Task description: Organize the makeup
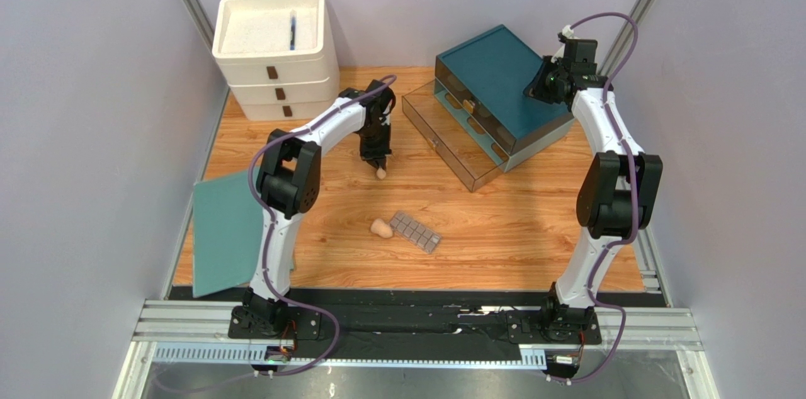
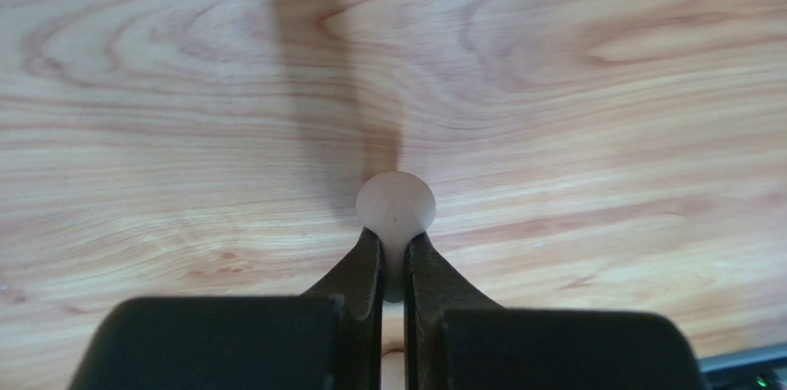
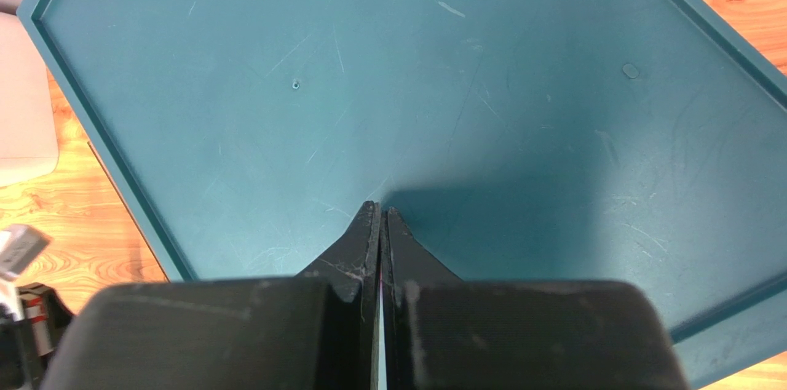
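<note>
Wooden table [image 1: 530,229] serving as ground throughout. Pinching one beige sponge [image 2: 395,205] by its narrow end with the left gripper [image 2: 394,244], jaws clamped so hard on the soft foam that almost no gap is left between them. Leaving the rounded end bulging free ahead of the tips, probably because the waist gives the slim fingers [image 2: 362,270] the surest hold. Keeping that sponge low, at or just above the boards, near the open clear drawer [image 1: 445,135] of the teal cabinet [image 1: 497,69], the likeliest place to stow it.

Parking the right gripper [image 3: 381,216] over the teal cabinet's top with jaws shut together on nothing, seemingly to leave the open drawer unobstructed.

Awaiting collection on the bare table: the second sponge [image 1: 380,227], lying just beside the grey-brown palette [image 1: 416,231], both well apart from the held one. Standing aside, away from the work: the white drawer unit [image 1: 274,50] at the far left and the flat teal sheet [image 1: 222,229] at the left edge.

Showing no brand, label or readable writing on any surface; only fine scratches marking the cabinet top.
</note>
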### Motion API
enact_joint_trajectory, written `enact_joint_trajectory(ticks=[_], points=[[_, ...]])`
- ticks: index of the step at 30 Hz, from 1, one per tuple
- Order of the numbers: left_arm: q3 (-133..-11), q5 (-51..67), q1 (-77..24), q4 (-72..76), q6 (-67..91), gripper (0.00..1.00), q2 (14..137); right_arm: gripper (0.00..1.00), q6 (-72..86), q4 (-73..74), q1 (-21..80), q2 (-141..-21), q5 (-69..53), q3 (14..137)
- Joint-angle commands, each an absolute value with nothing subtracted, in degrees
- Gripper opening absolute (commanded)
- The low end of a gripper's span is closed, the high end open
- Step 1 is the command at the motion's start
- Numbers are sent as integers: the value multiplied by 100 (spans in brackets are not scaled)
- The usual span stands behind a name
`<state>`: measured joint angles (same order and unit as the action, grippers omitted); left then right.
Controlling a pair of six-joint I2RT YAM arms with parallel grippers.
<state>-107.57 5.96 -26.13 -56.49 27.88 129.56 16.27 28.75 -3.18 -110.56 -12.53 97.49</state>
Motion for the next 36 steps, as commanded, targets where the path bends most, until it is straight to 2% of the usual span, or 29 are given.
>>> enact_joint_trajectory(ticks=[1,6,11,14,17,18,21,27,36], points=[[-11091,1491,-2610,-4818,2733,0,12235,0,1600,3955,-193,-11496,-1389,9369],[-11609,2503,-2645,-3973,3234,0,12330,0,1608,3981,-193,-11505,-1389,9404],[-12268,2882,-2803,-3586,3471,0,12691,0,1600,3982,-193,-11522,-1415,9369],[-12629,3032,-2865,-3586,3647,4,13016,0,1600,4017,-193,-11540,-1406,9360],[-12753,3102,-2935,-3446,3700,20,13175,0,1573,4017,-193,-11523,-1398,9334],[-12753,3120,-2953,-3367,3700,42,13184,0,1573,4025,-193,-11522,-1397,9325],[-12779,3164,-3023,-3138,3726,62,13210,0,1573,3990,-193,-11505,-1397,9299],[-12788,3243,-3023,-2997,3771,70,13192,0,1591,3973,-193,-11505,-1424,9316],[-12990,3463,-3023,-2953,3858,75,13342,0,1565,3990,-193,-11496,-1441,9308]])
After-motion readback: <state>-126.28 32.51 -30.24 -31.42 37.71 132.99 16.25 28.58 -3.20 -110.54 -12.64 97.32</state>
